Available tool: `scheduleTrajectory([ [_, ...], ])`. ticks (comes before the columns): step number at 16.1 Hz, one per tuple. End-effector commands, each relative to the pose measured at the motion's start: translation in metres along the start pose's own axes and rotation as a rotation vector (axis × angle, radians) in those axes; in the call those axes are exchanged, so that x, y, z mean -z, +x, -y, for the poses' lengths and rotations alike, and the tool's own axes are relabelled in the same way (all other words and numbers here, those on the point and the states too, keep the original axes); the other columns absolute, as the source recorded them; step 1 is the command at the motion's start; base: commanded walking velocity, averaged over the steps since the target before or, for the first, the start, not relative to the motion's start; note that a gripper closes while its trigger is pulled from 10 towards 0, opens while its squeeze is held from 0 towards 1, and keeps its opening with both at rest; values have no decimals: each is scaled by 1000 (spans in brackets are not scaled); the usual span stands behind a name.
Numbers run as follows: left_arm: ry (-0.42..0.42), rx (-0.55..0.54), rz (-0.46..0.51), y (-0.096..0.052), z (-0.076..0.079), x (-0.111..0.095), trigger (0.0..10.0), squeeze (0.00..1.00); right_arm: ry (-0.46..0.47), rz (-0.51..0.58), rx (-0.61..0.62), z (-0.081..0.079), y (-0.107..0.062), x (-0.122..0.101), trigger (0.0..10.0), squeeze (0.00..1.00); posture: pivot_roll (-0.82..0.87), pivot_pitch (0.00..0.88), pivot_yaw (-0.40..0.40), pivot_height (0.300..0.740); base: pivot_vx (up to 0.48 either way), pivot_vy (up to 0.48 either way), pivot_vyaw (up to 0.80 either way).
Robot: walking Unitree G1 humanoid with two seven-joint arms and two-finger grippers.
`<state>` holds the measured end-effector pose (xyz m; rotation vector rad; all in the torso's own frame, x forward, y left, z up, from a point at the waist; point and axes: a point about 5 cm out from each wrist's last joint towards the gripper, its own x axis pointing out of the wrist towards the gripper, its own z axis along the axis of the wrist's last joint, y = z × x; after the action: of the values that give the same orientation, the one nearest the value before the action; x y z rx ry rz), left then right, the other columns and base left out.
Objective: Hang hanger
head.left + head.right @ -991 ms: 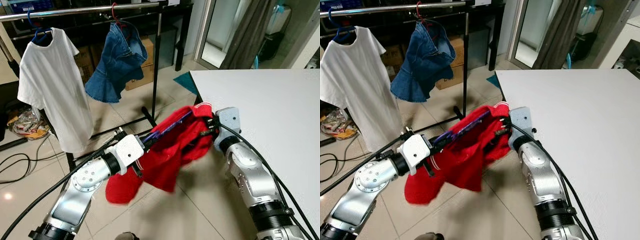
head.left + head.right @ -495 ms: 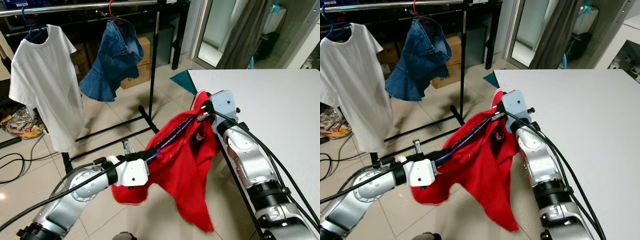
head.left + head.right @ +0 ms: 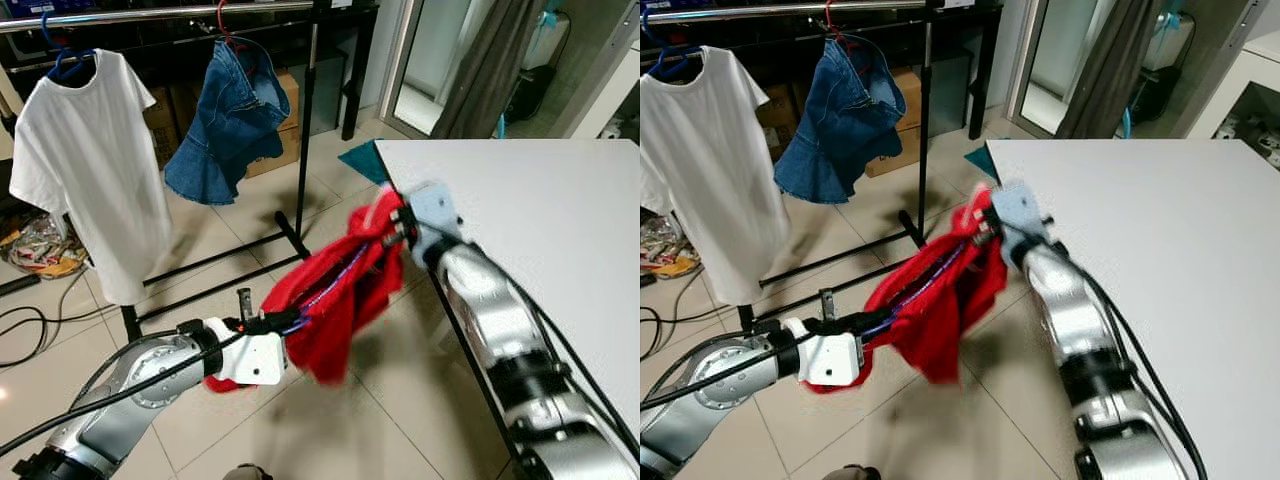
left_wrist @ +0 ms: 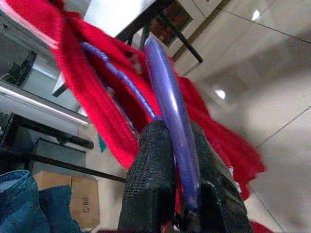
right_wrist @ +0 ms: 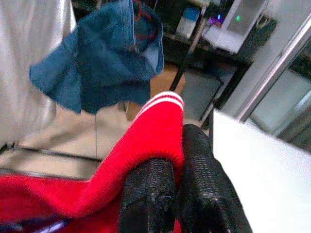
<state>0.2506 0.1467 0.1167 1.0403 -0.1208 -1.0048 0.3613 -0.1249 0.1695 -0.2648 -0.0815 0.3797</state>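
Red knit fabric, a garment [image 3: 335, 300] with white stripes at its ribbed edge, is stretched in the air between the robot's two grippers, above the tiled floor [image 3: 400, 400] and just off the corner of the white table [image 3: 540, 220]. A purple hanger [image 4: 167, 111] runs through the garment. The left gripper [image 4: 177, 204] sits at the lower end, near the floor side, with its two black fingers clamped onto the purple hanger bar; the bar passes between the pads and rises away from them into the red cloth. The right gripper [image 5: 170, 194] is at the upper end, close to the table corner, with its fingers pressed together on the red striped cuff of the garment. The fabric sags and hangs down between the two arms; parts of it are motion-blurred. Behind the arms stands a clothes rack [image 3: 305, 140] with a horizontal metal rail [image 3: 150, 16]. On that rail hang a white T-shirt [image 3: 85, 170] on a blue hanger and a denim skirt [image 3: 230, 120] on a red hanger. Both hung items are well apart from the red garment. Cardboard boxes [image 3: 290, 105] stand behind the rack, and cables [image 3: 30, 330] lie on the floor to the left.
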Motion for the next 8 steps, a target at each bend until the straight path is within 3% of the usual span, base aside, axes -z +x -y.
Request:
scheduleTrajectory([
  [1, -14, 67, -13, 1, 11, 1, 10000, 0, 11, 84, 50, 11, 3, -21, 0, 0, 211, 78, -78, 740, 0, 0, 0],
  [3, -59, 12, -33, 1, 8, 3, 10000, 0, 89, 57, 157, 27, 7, -20, 0, 0, 215, 77, -79, 740, 0, 0, 0],
  [4, -82, -90, -42, 1, -1, 4, 10000, 0, 73, -28, 182, 32, 5, -6, 0, 0, 218, 76, -82, 740, 0, 0, 0],
  [5, -105, -117, -32, 1, -4, 2, 10000, 0, 56, -67, 183, 33, 3, 3, 0, 0, 225, 76, -87, 740, 0, 0, 0],
  [6, -138, -140, -26, 0, -6, 1, 10000, 0, 33, -165, 123, 26, -4, 23, 0, 0, 226, 76, -87, 740, 0, 0, 0],
  [8, -159, -150, -25, -2, -5, 1, 10000, 0, -5, -227, 1, 12, -15, 40, 0, 0, 233, 72, -91, 740, 0, 0, 0],
])
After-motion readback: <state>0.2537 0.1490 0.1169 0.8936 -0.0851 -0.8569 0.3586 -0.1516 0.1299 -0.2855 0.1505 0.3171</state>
